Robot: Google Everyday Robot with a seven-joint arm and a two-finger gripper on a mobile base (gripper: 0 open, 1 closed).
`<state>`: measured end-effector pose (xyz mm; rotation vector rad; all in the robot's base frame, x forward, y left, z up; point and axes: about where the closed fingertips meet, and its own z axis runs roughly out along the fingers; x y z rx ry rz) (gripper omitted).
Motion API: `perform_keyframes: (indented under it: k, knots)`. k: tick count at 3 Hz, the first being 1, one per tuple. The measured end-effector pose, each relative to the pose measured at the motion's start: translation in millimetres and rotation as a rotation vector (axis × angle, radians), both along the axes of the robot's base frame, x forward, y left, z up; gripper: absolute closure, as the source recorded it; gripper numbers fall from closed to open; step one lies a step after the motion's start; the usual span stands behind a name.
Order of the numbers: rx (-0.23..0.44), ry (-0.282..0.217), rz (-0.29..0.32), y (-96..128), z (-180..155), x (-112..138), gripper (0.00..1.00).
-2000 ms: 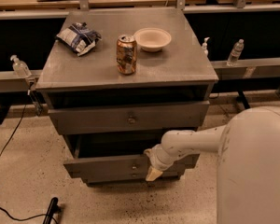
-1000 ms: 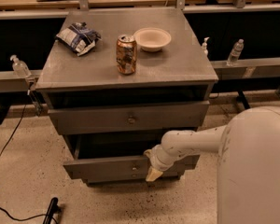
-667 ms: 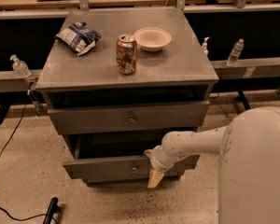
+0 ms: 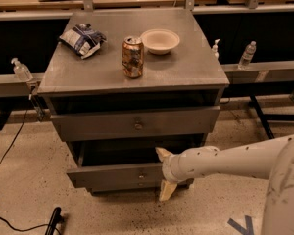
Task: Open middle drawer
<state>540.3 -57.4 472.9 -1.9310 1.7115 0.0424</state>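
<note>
In the lower right foreground, a white arm (image 4: 225, 161) reaches left. Its gripper (image 4: 162, 174) sits at the right end of the middle drawer (image 4: 108, 176), fingers (image 4: 166, 190) spread open, one above the front and one below. That drawer juts partly out beneath the taller upper drawer (image 4: 88, 126). On the desk (image 4: 186, 67) stand a can (image 4: 133, 58), a bowl (image 4: 159, 40) and a crumpled bag (image 4: 82, 39).

No text legible. Soda can (image 4: 133, 58): print unreadable. Bag (image 4: 82, 39), left of can: same. Gripper (image 4: 165, 172), below can at middle drawer (image 4: 112, 176) front, fingers apart.
</note>
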Motion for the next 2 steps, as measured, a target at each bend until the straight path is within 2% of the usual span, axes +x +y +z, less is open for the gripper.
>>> perform_keyframes:
  k: [1, 2]
  knots:
    - [0.014, -0.064, -0.025, -10, 18, 12, 0.2]
    - [0.048, -0.061, -0.049, -23, 16, 32, 0.43]
